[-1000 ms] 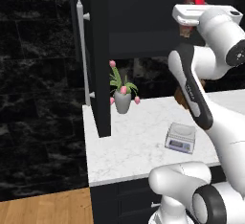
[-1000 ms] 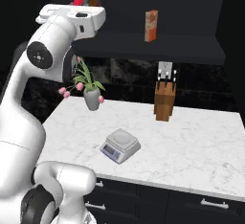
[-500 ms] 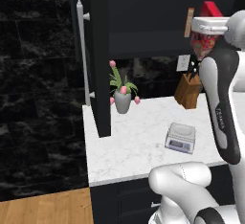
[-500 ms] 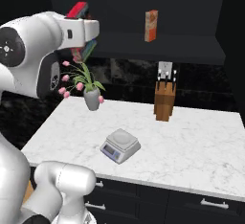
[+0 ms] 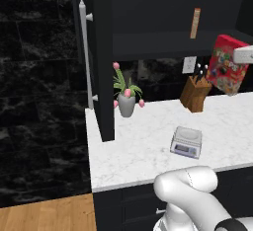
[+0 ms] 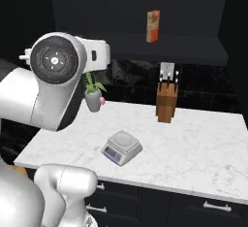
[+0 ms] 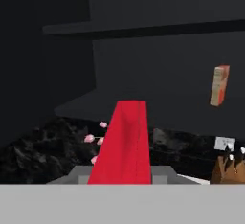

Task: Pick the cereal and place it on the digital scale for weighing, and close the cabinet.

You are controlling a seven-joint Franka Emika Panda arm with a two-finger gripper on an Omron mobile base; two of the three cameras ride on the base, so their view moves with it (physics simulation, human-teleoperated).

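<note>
Left base view, cereal: the cereal (image 5: 227,63), a thin red box printed with coloured rounds, hangs tilted in the air at the right, above the bench (image 5: 143,153) and beside the knife block (image 5: 195,94).
Left base view, scale: the digital scale (image 5: 187,141), a low silver-grey square with a dark display strip, sits bare on the white marbled bench, lower than the box and to its left.
Left base view, cabinet: the cabinet (image 5: 104,52) is flat, matt and black; its door with the long silver bar handle (image 5: 85,52) stands swung out edge-on, so it is open.
Right base view, shelf: a narrow tan-orange box (image 6: 153,25) stands upright on the cabinet shelf; a vase of pink tulips (image 6: 93,96) stands at the back of the bench, partly behind the white arm.
Right base view, scale: it lies near the front edge, well apart from the wooden knife block.
Hand view, gripper: the gripper (image 7: 122,173) pinches the cereal, whose narrow red edge rises straight up from between the grey fingers.
Progress: picking looks done; the box is out of the cabinet but not on the scale.
Left to do: lower the box flat onto the scale, let go, then shut the door.
</note>
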